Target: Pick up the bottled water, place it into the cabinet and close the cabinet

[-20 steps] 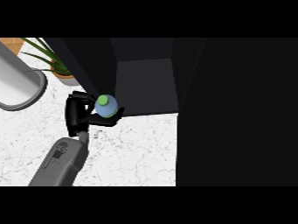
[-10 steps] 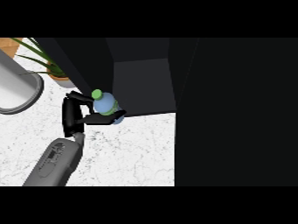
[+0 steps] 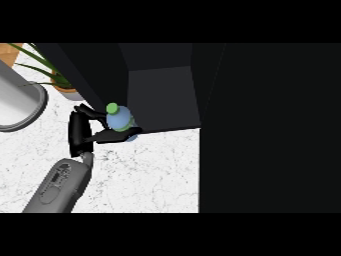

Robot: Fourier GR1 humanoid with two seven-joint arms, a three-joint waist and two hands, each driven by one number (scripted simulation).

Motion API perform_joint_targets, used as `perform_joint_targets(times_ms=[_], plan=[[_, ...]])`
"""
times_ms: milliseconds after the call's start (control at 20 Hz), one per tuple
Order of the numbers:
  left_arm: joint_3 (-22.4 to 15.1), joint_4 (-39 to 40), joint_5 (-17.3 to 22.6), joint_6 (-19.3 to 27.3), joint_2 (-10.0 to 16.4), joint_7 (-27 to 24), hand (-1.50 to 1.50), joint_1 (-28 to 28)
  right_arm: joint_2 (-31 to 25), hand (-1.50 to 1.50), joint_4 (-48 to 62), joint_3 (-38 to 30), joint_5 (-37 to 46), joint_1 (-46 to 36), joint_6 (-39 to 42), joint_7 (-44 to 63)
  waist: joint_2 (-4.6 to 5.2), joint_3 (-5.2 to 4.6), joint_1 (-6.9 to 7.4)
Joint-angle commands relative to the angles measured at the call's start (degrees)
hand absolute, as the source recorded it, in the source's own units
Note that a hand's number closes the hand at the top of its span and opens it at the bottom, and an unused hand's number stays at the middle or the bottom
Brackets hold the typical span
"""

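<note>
Our left hand [image 3: 84,131] has its fingers curled round the bottled water [image 3: 118,119], right at the front lip of the cabinet [image 3: 162,95]. It may clip the cabinet's left wall and tilt; the dark opening seems clear, we think.

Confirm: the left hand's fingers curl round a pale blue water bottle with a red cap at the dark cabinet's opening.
Not red: the head view shows a green cap. The left hand curls round the pale blue water bottle at the dark cabinet's opening.

Rounded grey forearm [image 3: 58,187] — black left hand [image 3: 80,134].
</note>
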Motion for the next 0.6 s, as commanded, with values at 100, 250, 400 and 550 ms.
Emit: perform_joint_targets(times_ms=[100, 250, 400, 550], plan=[[-0.61, 0.29, 2.21, -3.77, -5.82, 0.25, -1.5, -14.78, -0.43, -1.5, -2.85, -0.57, -0.74, 0.01, -0.82, 0.75, 0.95, -0.48, -2.44], [-2.07, -1.21, 1.95, -4.45, -6.42, 0.03, -1.5, -14.51, -0.84, -1.5, -3.35, -0.51, -0.27, -1.11, -2.16, 1.29, 1.01, -0.48, -2.22], [-2.53, -1.97, 2.72, -4.44, -8.29, -1.1, -1.5, -13.09, -1.01, -1.5, -2.71, -0.94, -1.02, -1.8, -2.95, 1.43, 0.95, -0.48, -1.35], [-3.02, -2.44, 2.64, -3.93, -9.3, -2.29, -1.5, -11.54, -0.69, -1.5, -3.52, -0.4, -0.61, -0.45, -2.89, 1.92, 0.74, -0.5, -1.94]])
